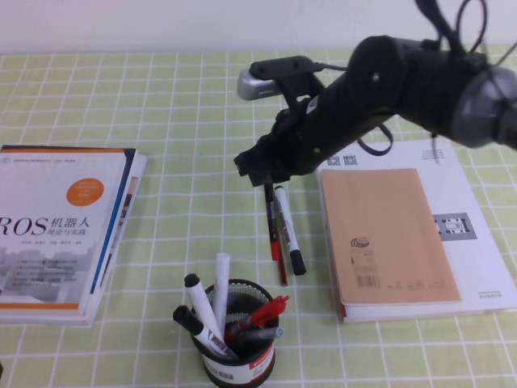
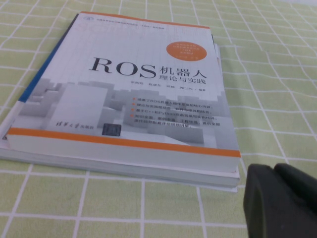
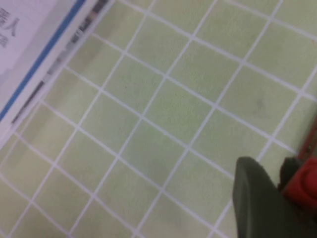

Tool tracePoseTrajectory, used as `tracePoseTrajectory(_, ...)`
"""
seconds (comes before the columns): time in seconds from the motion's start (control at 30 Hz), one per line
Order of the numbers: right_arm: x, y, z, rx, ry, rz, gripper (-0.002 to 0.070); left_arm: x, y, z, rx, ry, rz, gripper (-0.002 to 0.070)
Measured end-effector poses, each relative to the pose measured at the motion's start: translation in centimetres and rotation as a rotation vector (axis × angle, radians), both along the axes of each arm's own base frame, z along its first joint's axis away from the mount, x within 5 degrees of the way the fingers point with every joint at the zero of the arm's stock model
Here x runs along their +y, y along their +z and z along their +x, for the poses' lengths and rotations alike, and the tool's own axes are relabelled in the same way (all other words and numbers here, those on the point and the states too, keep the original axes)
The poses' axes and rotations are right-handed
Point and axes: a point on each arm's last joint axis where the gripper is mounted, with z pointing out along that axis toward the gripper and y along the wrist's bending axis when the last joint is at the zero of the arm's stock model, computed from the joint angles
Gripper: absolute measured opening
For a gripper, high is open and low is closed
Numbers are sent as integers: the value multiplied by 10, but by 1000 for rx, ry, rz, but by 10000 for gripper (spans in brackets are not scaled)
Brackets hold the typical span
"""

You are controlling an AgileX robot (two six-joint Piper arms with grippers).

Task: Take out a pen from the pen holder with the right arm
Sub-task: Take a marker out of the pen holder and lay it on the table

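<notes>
**Red pen out of the holder, its end in the right pincer**

The right pincer hangs low over the middle of the counter, past the mesh pen holder and just left of the tan notebook. In the right wrist view a red part sits tight against one dark finger, so the pincer looks clamped on the top end of the red pen, though that view is blurred and I would not swear to it. The pen slants from the pincer back towards the holder, right beside a white marker that lies flat on the counter. The holder stands well clear of it at the near edge, with several markers and another red pen inside.

The left pincer is parked beside the near corner of the ROS textbook. I cannot tell how it is set.

Risks from here, as I judge them:
- The grip is at the very end of the pen, so the pen could pivot or slip.
- If let go on a slant, it could roll or knock the white marker.
- A low pull-back by the arm could clip the pens standing up out of the holder.
</notes>
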Motion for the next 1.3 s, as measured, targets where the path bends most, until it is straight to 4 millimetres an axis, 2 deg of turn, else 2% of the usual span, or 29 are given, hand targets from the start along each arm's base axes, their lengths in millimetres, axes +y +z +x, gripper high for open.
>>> tracePoseTrajectory(0.17, 16, -21, 25, 74, 9, -22, 52, 0, 0, 0, 0, 0, 0, -8)
tracePoseTrajectory(0.3, 21, -40, 45, 137, -13, -35, 52, 0, 0, 0, 0, 0, 0, -8)
tracePoseTrajectory(0.4, 23, -48, 54, 167, -26, -32, 52, 0, 0, 0, 0, 0, 0, -8)
tracePoseTrajectory(0.8, 26, -73, 69, 191, -64, -22, 59, 0, 0, 0, 0, 0, 0, -8)
tracePoseTrajectory(0.93, 24, -78, 71, 177, -63, -56, 121, 0, 0, 0, 0, 0, 0, -8)
tracePoseTrajectory(1.13, 20, -79, 75, 177, -96, -55, 262, 0, 0, 0, 0, 0, 0, -8)
tracePoseTrajectory(1.3, 18, -77, 75, 176, -103, -65, 291, 0, 0, 0, 0, 0, 0, -8)
